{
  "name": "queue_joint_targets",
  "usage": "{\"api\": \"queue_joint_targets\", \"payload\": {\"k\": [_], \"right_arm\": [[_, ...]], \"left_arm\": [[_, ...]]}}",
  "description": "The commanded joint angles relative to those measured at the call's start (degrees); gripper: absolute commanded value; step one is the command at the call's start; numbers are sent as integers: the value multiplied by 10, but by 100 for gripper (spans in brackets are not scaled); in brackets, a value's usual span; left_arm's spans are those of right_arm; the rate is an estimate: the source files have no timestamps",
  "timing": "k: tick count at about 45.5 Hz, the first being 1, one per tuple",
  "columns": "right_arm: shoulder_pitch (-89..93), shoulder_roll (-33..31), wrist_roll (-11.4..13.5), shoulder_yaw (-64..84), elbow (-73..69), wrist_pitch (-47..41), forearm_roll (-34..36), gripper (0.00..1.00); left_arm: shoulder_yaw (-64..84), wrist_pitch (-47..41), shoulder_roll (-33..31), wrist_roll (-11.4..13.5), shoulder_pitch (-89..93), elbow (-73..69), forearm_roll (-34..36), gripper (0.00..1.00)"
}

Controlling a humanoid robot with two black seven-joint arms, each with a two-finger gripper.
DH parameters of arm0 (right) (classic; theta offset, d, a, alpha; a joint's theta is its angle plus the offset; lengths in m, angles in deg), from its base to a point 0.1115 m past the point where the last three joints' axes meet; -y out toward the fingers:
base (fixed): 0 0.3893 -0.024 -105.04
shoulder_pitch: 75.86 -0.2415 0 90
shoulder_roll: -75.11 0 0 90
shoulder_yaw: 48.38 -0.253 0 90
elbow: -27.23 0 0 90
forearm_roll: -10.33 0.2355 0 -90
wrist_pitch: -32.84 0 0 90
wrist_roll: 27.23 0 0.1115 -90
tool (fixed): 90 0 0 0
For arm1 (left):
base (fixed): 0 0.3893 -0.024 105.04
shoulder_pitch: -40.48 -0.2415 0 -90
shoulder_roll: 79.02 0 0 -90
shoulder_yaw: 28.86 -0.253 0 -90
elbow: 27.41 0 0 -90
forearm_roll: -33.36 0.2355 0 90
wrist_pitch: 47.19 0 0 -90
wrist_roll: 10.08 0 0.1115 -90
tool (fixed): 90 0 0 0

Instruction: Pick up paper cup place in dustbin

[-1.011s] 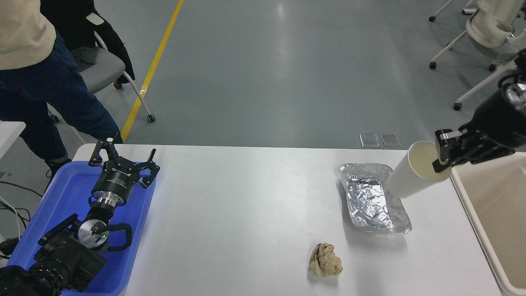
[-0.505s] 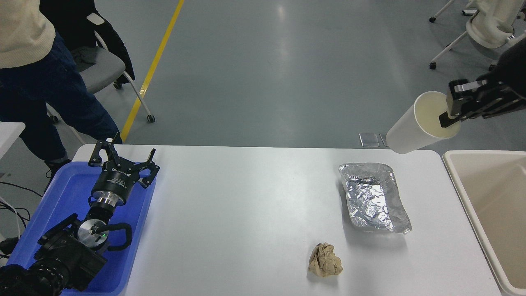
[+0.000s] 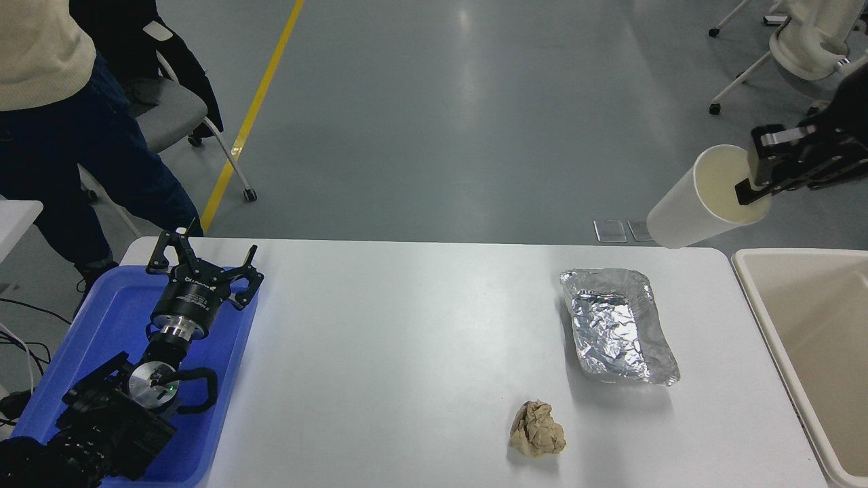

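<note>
Your paper cup (image 3: pixel 698 203) hangs tilted above the tabletop's (image 3: pixel 407 339) far right corner, pinched at its rim by the right end effector (image 3: pixel 759 177), likely for carrying to the dustbin (image 3: pixel 749 271), whose visible part looks empty. The foil tray (image 3: pixel 617 332) holds nothing. The left end effector (image 3: pixel 203 261) sits spread wide over the blue tray (image 3: pixel 102 318).

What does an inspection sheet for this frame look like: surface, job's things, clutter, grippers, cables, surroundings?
Surface: white table, no spills seen.
Job's things: white paper cup held tilted in the air beyond the table's far right corner; beige plastic dustbin at the right edge.
Clutter: silver foil tray; crumpled brown paper ball; blue plastic tray.
Grippers: right gripper pinching the cup's rim; left gripper open, over the blue tray.
Cables: black cable, lower left.
Surroundings: person, chairs, grey floor.
</note>
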Motion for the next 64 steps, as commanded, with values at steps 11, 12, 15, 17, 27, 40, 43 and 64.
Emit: {"api": "queue_joint_targets", "payload": {"k": [11,12,15,17,27,40,43,64], "right_arm": [[230,-182,0,1,187,0,-38,0],[248,-189,0,-5,202,0,-37,0],[292,-199,0,-24,240,0,-35,0],[329,-204,0,-41,271,0,-27,0],[569,-255,2,-222,425,34,-18,0],[865,-202,3,-449,595,160,-19,0],[908,-172,3,-459,640,192,-18,0],[1073,-40,63,-532,831,313,-13,0]], "left_arm": [[0,0,0,1,0,0,0,100],[0,0,0,1,0,0,0,100],[0,0,0,1,0,0,0,100],[0,0,0,1,0,0,0,100],[0,0,0,1,0,0,0,100],[1,0,0,1,0,0,1,100],[0,0,0,1,0,0,1,100],[1,0,0,1,0,0,0,100]]}}
